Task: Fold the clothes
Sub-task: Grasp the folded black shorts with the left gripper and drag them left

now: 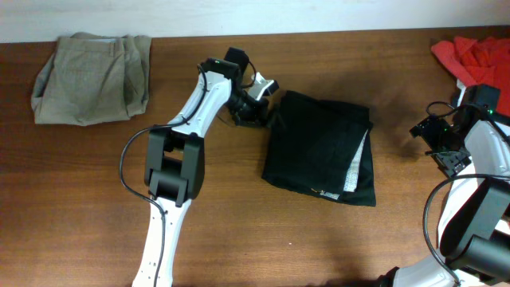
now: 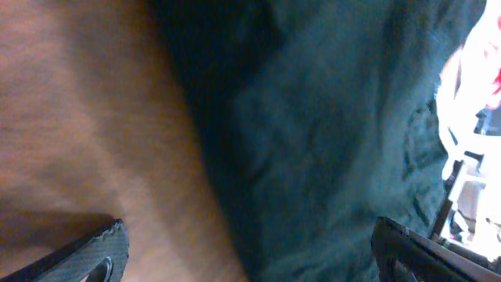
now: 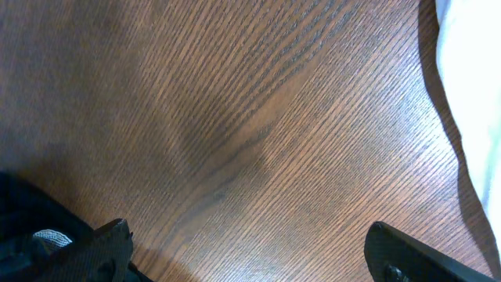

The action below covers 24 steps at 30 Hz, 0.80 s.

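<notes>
The black shorts (image 1: 319, 147) lie folded in the middle of the table, with the pale inner waistband (image 1: 355, 171) showing along their right edge. My left gripper (image 1: 253, 112) is open at the shorts' upper left edge; the left wrist view shows its fingers (image 2: 250, 254) spread wide over the dark cloth (image 2: 329, 133) and bare table. My right gripper (image 1: 446, 147) is open and empty over bare wood (image 3: 250, 141), to the right of the shorts. Folded khaki shorts (image 1: 92, 76) lie at the far left. A red shirt (image 1: 478, 52) lies at the far right.
White cloth (image 3: 477, 94) lies at the right edge of the right wrist view, beside the red shirt. The wooden table (image 1: 239, 223) meets a pale wall along the far edge. The left arm reaches from the near edge across the left middle.
</notes>
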Tool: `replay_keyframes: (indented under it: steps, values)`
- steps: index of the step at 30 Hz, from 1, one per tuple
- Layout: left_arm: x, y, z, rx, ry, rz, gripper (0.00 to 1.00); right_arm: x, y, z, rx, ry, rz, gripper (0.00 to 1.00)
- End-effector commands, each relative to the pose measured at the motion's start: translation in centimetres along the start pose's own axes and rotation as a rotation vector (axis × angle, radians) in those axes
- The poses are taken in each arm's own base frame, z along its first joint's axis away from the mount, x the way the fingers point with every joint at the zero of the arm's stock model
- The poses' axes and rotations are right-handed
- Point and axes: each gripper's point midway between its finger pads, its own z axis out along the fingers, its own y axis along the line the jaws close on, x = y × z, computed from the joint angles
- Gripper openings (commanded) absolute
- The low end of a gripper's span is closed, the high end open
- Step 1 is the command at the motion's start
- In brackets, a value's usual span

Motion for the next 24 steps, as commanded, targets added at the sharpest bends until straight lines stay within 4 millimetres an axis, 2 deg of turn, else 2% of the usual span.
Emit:
replay_keyframes:
  steps: [1,4,6,8,9,10,11,12,15,17,20,22,24]
  values:
    - [1.7,-1.9,3.1,0.053,0.065,0.025,0.99,-0.4,0.1,-0.4,-0.005,-0.013,0.011,0.99]
    - [2.0,-3.1,5.2,0.056,0.079,0.076,0.99,-0.4,0.1,-0.4,-0.005,-0.013,0.011,0.99]
    - [1.9,-2.6,6.1,-0.025,0.087,0.117,0.99,-0.4,0.1,-0.4,-0.005,-0.013,0.011,0.99]
    - [2.1,-3.3,6.7,-0.027,0.099,0.132,0.99,-0.4,0.1,-0.4,-0.005,-0.013,0.011,0.99]
    - [1.9,-3.4,6.8,-0.027,0.094,0.142,0.81,-0.4,0.1,-0.4,-0.005,-0.013,0.011,0.99]
    - [1.7,-3.4,7.0,-0.040,0.089,0.153,0.53,-0.4,0.1,-0.4,-0.005,-0.013,0.011,0.99]
    - [1.6,-3.0,7.1,-0.072,0.085,0.165,0.39,-0.4,0.1,-0.4,-0.005,-0.013,0.011,0.99]
    - [1.5,-2.5,7.1,-0.108,0.088,0.164,0.37,-0.4,0.1,-0.4,-0.005,-0.013,0.011,0.99]
    - [1.5,-0.6,6.8,-0.225,0.090,0.097,0.14,-0.4,0.1,-0.4,-0.005,-0.013,0.011,0.99]
    - [1.5,1.1,6.2,-0.311,0.091,0.093,0.01,-0.4,0.1,-0.4,-0.005,-0.013,0.011,0.99]
    - [1.4,3.7,4.2,-0.429,0.097,0.082,0.01,-0.4,0.1,-0.4,-0.005,-0.013,0.011,0.99]
    - [1.2,5.7,1.5,-0.510,0.109,0.093,0.01,-0.4,0.1,-0.4,-0.005,-0.013,0.011,0.99]
    - [0.8,7.8,-2.0,-0.599,0.111,0.094,0.01,-0.4,0.1,-0.4,-0.005,-0.013,0.011,0.99]
